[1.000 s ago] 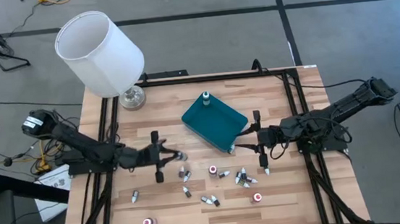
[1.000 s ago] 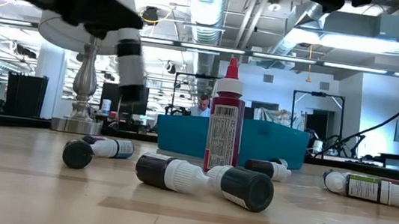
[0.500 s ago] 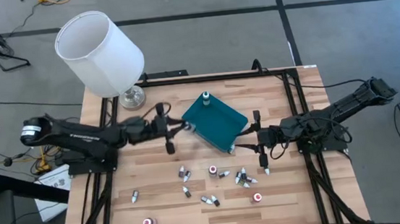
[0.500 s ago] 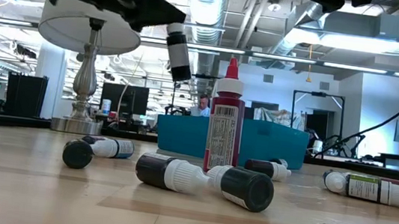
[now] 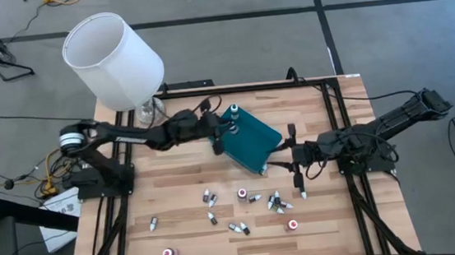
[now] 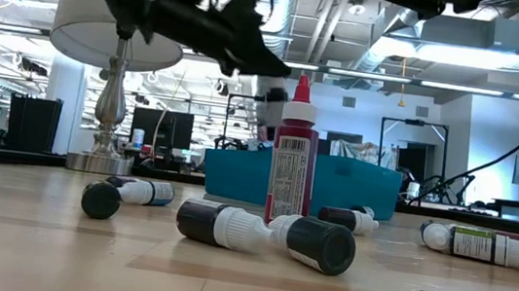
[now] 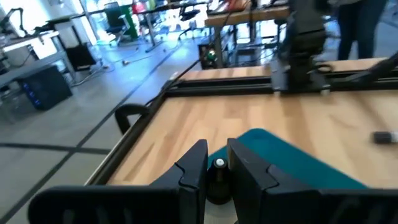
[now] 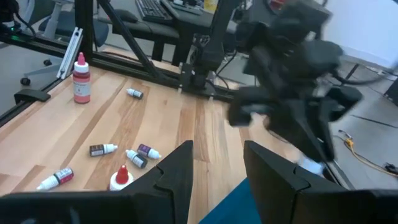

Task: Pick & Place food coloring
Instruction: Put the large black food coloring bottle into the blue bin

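**Lighting and picture quality**

High view: even, bright overhead light; soft short shadows under the pale wooden slatted table (image 5: 176,198). Low view: ceiling strip lights glare; the dark left arm (image 6: 187,10) is motion-smeared. Left wrist view: hazy, soft background. Right wrist view: the other dark arm (image 8: 292,81) is blurred.

A wooden table (image 5: 178,223) carried a teal tray (image 5: 249,142) near its middle, a lamp (image 5: 114,59) at the far left corner, and food coloring bottles (image 5: 242,205) (mostly toppled) toward the near edge.
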`<action>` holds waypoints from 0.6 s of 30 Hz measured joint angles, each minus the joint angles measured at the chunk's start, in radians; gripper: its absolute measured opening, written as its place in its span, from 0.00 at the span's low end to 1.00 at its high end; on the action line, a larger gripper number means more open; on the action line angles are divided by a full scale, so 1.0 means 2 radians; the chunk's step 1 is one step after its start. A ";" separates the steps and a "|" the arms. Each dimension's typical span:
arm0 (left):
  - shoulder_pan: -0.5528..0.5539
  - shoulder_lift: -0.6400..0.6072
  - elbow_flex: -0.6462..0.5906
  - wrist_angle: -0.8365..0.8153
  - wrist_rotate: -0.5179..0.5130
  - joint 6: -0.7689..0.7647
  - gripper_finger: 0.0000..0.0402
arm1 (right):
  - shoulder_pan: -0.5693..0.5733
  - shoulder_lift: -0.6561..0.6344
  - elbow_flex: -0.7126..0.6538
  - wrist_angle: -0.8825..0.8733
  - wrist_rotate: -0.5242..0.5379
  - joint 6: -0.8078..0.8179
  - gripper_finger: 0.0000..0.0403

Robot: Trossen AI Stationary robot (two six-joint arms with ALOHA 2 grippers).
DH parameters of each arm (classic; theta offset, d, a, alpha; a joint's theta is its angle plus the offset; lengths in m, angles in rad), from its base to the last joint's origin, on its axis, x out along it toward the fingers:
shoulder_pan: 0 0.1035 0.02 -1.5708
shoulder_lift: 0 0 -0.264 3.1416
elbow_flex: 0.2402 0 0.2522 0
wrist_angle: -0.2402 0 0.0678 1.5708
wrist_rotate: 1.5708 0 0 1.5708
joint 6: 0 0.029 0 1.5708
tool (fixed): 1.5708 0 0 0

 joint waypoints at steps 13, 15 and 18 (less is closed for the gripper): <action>0.059 0.046 0.025 -0.029 -0.001 -0.026 0.11 | -0.002 0.000 0.000 -0.005 0.000 -0.005 0.33; 0.062 0.046 0.025 -0.031 0.000 -0.026 0.11 | -0.002 0.000 0.000 -0.005 0.000 -0.005 0.33; 0.064 0.046 0.025 -0.038 0.000 -0.026 0.11 | -0.002 0.000 0.000 -0.005 0.000 -0.005 0.33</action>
